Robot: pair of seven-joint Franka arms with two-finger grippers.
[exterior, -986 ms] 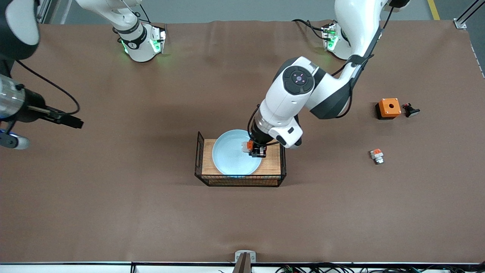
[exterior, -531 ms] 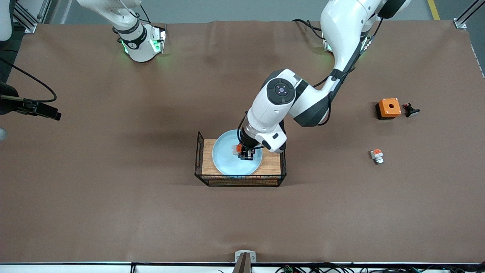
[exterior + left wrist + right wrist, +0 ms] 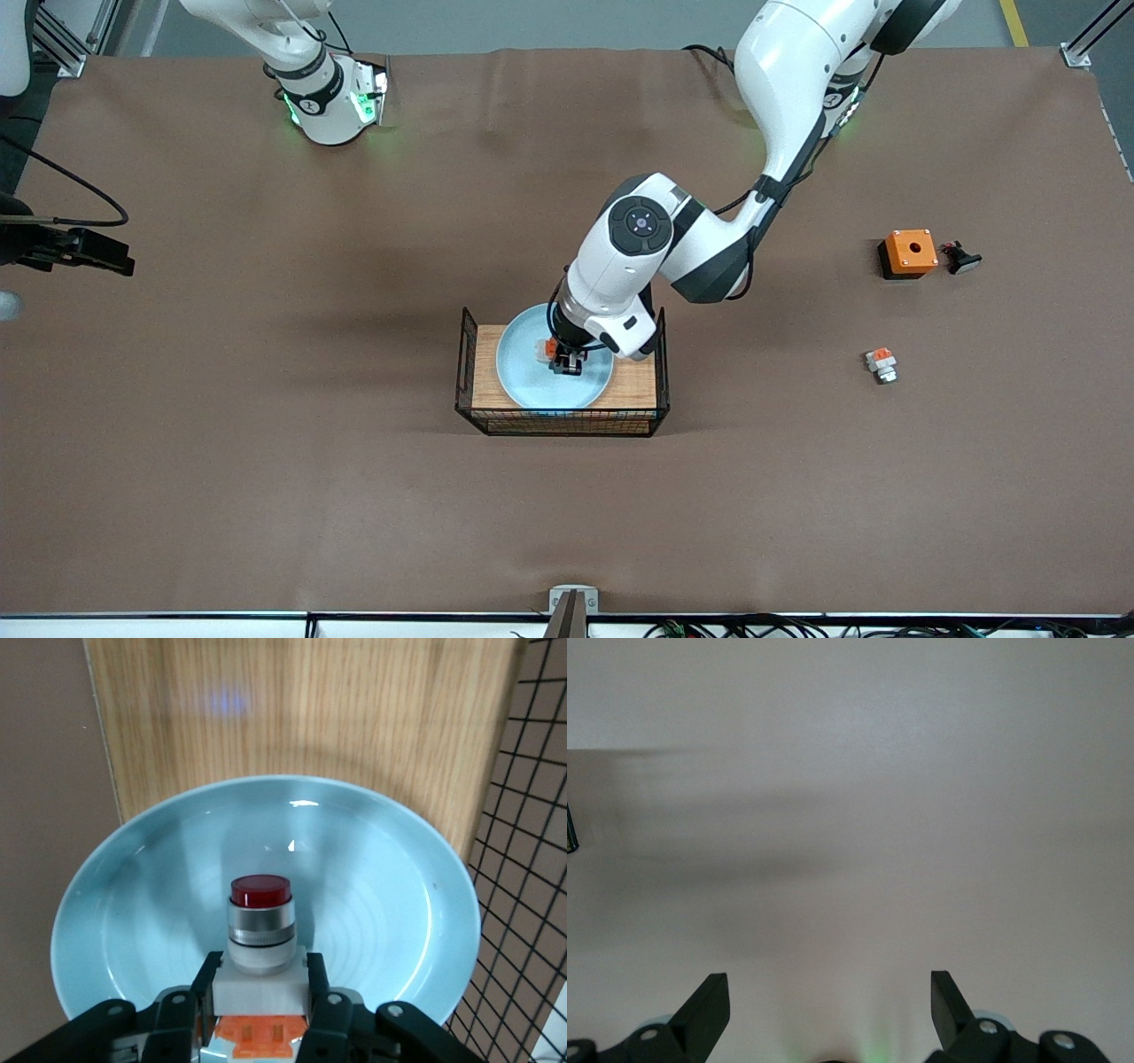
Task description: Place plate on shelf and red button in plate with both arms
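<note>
Directly beneath the left claw (image 3: 564, 362) lies the plate (image 3: 518, 377), so the coming release turns on a short straight drop: the claw is shut on the red button (image 3: 260, 926), gripping its white body with the dark red cap pointing out sideways over the plate, its long axis nearer level than upright. In the left wrist view the cap hangs just above the pale-blue floor, apart from it as far as I can judge. The plate sits on the wooden board of a wire basket (image 3: 464, 354) near the worktop's centre; the mesh wall rises just beside the plate's rim toward the left arm's end, so lifting straight up looks safest. The right claw (image 3: 830, 1005) waits wide open, empty, off toward the right arm's edge of the worktop.
</note>
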